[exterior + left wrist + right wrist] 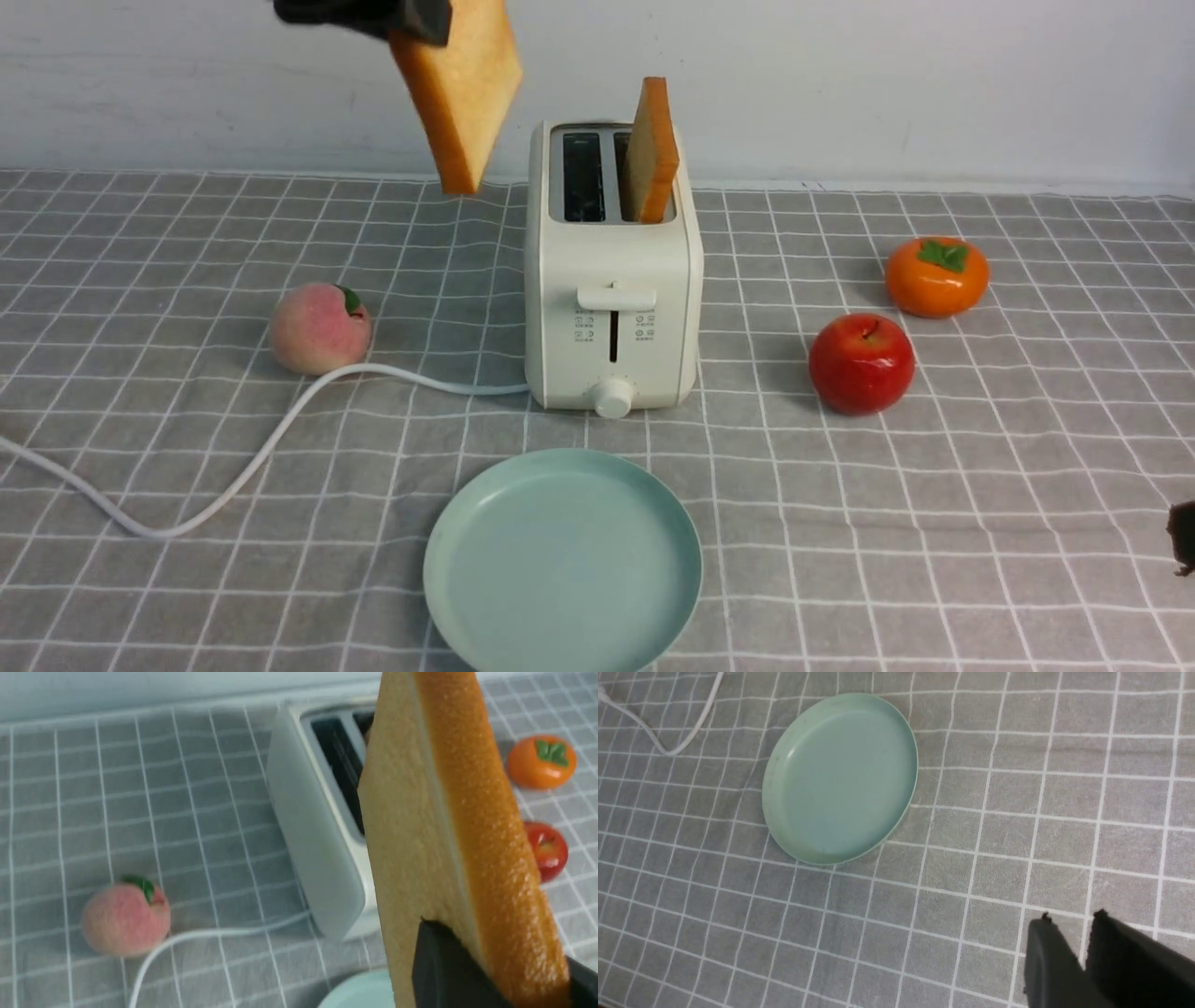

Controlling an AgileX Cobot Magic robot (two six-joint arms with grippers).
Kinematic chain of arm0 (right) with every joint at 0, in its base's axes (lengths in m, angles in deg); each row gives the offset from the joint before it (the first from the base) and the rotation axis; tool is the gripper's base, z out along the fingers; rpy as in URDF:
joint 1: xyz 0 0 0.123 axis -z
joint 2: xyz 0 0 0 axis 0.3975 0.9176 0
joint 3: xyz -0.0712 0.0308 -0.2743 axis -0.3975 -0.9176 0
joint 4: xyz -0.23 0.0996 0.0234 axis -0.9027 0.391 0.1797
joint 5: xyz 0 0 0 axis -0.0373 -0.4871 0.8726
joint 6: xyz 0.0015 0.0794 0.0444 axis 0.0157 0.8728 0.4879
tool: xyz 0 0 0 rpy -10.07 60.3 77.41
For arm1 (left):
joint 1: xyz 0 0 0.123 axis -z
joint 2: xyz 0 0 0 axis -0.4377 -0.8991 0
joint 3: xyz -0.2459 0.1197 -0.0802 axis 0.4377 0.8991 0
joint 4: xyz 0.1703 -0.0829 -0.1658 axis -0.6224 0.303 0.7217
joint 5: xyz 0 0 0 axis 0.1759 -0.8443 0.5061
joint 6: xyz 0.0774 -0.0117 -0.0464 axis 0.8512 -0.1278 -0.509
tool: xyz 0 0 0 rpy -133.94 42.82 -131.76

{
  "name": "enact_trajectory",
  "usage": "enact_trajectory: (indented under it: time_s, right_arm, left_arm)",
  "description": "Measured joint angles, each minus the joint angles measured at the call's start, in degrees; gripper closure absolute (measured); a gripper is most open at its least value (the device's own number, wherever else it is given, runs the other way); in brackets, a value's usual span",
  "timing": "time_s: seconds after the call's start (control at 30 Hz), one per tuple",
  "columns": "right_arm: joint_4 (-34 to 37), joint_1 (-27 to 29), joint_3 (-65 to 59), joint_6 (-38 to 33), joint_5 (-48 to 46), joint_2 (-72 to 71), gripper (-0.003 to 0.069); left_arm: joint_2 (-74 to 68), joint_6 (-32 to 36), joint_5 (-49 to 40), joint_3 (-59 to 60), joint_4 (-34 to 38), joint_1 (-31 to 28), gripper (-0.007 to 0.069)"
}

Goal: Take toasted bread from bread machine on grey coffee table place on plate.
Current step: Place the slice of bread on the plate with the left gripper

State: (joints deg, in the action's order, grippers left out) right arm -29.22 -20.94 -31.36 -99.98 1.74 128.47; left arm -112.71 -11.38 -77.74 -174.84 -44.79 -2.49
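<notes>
Left gripper (pixel 420 26) jaws pinch toast (pixel 467 103) by top edge, hanging tilted. It may swing and slip short of plate (pixel 560 464). Right gripper (pixel 1073 926) jaws nearly together, empty.

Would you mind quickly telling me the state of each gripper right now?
Left gripper: closed on a thick, square, tan toast slice with golden-orange crust.
Right gripper: closed, or nearly so, holding nothing.

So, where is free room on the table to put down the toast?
The plate is empty. Bare table lies right of the plate, in front of the apple, and far left behind the peach. Crowded: between peach, cord and toaster.
</notes>
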Motion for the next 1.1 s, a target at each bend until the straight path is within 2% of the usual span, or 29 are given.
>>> enact_trajectory:
  time_s: [0.03, 0.07, 0.2, 0.23, 0.3, 0.37, 0.47, 0.6, 0.8, 0.9, 0.97, 1.0, 1.03, 1.1]
  right_arm:
    - [0.3, 0.0, 0.0, 0.0, 0.1, 0.0, 0.0518]
    - [1.0, 0.0, 0.0, 0.0, 0.3, 0.0, 0.0516]
    - [1.7, 0.0, 0.0, 0.0, 0.3, 0.0, 0.0513]
    - [1.8, 0.0, 0.0, 0.0, 0.7, 0.0, 0.0511]
    - [1.9, 0.0, 0.0, 0.0, 0.9, 0.0, 0.051]
    - [1.9, 0.0, 0.0, 0.0, 1.0, 0.0, 0.0508]
    - [2.0, 0.0, 0.0, 0.0, 1.1, 0.0, 0.0505]
    - [2.0, 0.0, 0.0, 0.0, 1.3, 0.0, 0.05]
    - [2.1, 0.0, 0.0, 0.0, 1.6, 0.0, 0.0498]
    - [2.4, 0.0, 0.0, 0.0, 1.9, 0.0, 0.0496]
    - [3.2, 0.0, 0.3, 0.0, 1.8, 0.7, 0.0493]
    - [3.4, 0.0, 1.1, 0.0, 1.2, 1.5, 0.0491]
    - [3.4, 0.0, 1.4, 0.0, 1.1, 1.8, 0.049]
    - [3.5, 0.0, 4.1, 0.0, -0.5, 4.2, 0.0479]
  left_arm:
    - [0.2, 0.1, 0.1, 0.8, 0.3, 0.0, 0.0522]
    - [1.1, 0.6, 1.9, 7.3, 3.4, 0.0, 0.0522]
    - [1.4, 4.4, 7.4, 20.8, 13.2, 0.0, 0.0522]
    - [1.3, 8.0, 11.9, 27.6, 18.9, 0.0, 0.0522]
    - [1.3, 11.4, 15.8, 32.7, 24.8, 0.0, 0.0522]
    - [1.3, 17.6, 20.2, 37.4, 31.7, 0.0, 0.0522]
    - [1.2, 23.9, 23.3, 41.5, 38.4, 0.0, 0.0522]
    - [0.1, 26.2, 23.8, 43.4, 45.5, 0.0, 0.0522]
    - [-4.2, 26.8, 21.3, 43.6, 48.0, 0.0, 0.0522]
    - [-5.9, 27.1, 20.8, 43.6, 47.6, -0.1, 0.0492]
    - [-6.3, 27.2, 20.4, 43.6, 45.8, -0.1, 0.0422]
    - [-6.3, 27.2, 20.4, 43.6, 43.8, -0.1, 0.0352]
    - [-6.3, 27.2, 20.4, 43.6, 43.8, -0.1, 0.0352]
    - [-6.2, 26.2, 20.4, 43.3, 39.5, -0.1, 0.0254]
